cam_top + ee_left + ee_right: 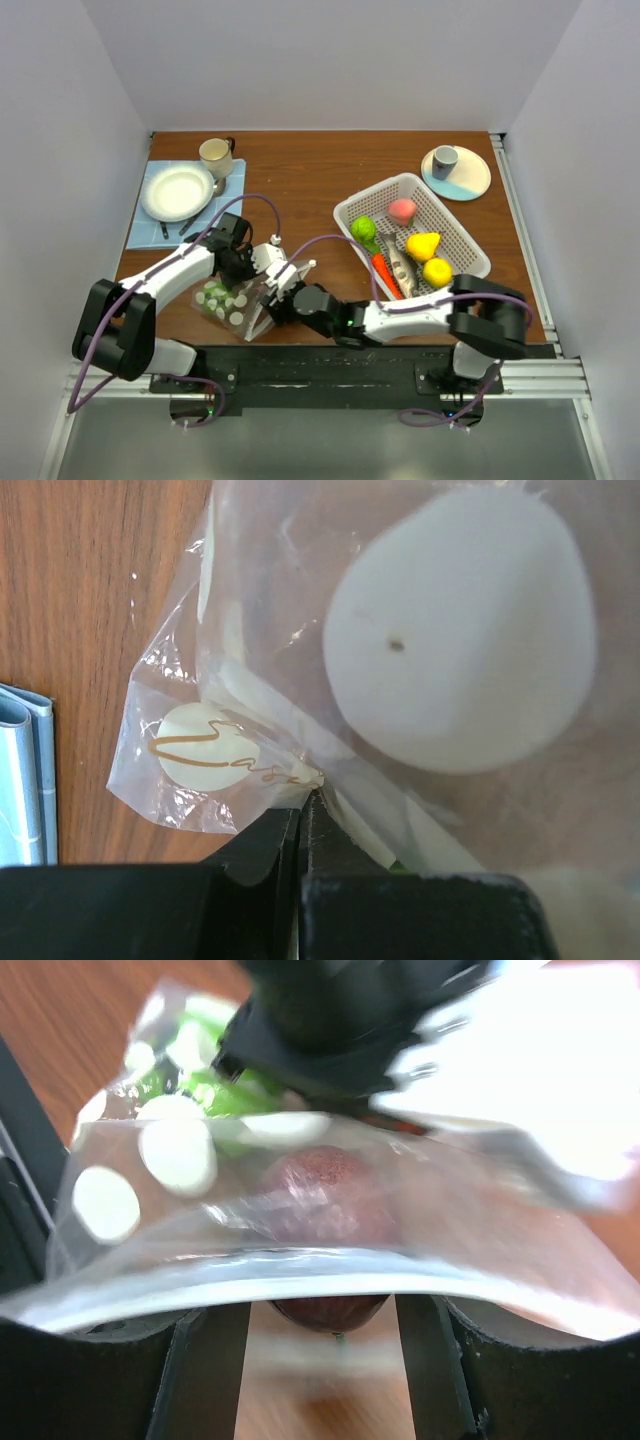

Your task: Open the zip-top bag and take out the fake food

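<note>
The zip-top bag (228, 300), clear with white oval dots, lies near the front edge between my grippers. My left gripper (262, 272) is shut on a thin fold of the bag's plastic (200, 750), its jaws pressed together (303, 805). My right gripper (277, 300) is closed on a fruit at the bag's mouth. The white zip strip (300, 1282) lies across its spread fingers (205, 1360). The dark red round fruit (330, 1310) pokes out below the strip between them, gripped. Green pieces (215, 1090) show inside the bag. More fake food lies in the white basket (352, 205): green fruit (363, 230), pink fruit (402, 210), yellow fruits (423, 244), carrot (386, 276), fish (398, 262).
A white plate (176, 191) on a blue napkin with cutlery and a mug (215, 156) stand at the back left. A cup on a saucer (445, 161) stands at the back right. The blue napkin's edge (25, 780) shows in the left wrist view.
</note>
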{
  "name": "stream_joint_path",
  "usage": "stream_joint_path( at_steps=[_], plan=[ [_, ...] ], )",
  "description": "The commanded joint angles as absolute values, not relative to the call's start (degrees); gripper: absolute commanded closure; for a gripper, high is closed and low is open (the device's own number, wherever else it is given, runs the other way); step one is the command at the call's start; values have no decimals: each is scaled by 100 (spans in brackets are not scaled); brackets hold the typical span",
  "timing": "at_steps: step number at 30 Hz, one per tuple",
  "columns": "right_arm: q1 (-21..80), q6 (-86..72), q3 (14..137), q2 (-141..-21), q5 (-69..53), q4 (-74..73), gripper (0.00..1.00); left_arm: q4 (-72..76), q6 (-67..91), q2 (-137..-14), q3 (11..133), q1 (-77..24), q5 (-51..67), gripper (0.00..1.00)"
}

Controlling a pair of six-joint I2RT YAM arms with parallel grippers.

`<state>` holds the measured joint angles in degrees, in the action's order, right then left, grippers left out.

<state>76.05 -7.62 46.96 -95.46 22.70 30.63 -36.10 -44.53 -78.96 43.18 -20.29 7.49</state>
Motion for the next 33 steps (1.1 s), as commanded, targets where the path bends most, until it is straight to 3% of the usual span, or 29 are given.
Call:
stream_joint_path(
  at_steps=[1,9,13,17,21,22,25,28,33],
  plan=[
    [7594,-949,4334,-8677,2671,2323,58,-3507,-4447,-7761,4333,-2048,826,100],
    [7585,-1537,3929,-6795,3725,336,57,-3454,-4465,-7735,4280,-2057,782,100],
    [7585,-2318,3955,-6136,5442,-1303,56,-3401,-4456,-7734,4210,-2057,756,100],
    [7366,-2908,4016,-5731,6432,-1924,50,-3454,-4403,-7717,4280,-2057,782,100],
    [6313,-2901,4183,-5800,6319,-1943,38,-3717,-4333,-7638,4648,-2057,914,100],
    [6189,-2857,4201,-5923,6319,-1908,27,-3866,-4324,-7603,4736,-2057,949,100],
    [5775,-2821,4289,-6204,6197,-1872,16,-4025,-4298,-7427,4965,-2057,958,100],
    [5669,-2769,4324,-6319,6030,-1732,11,-4200,-4289,-7278,5159,-2057,958,100],
    [5678,-2541,4386,-6267,5486,-1460,11,-4394,-4473,-7032,5309,-1847,826,91]
  ],
)
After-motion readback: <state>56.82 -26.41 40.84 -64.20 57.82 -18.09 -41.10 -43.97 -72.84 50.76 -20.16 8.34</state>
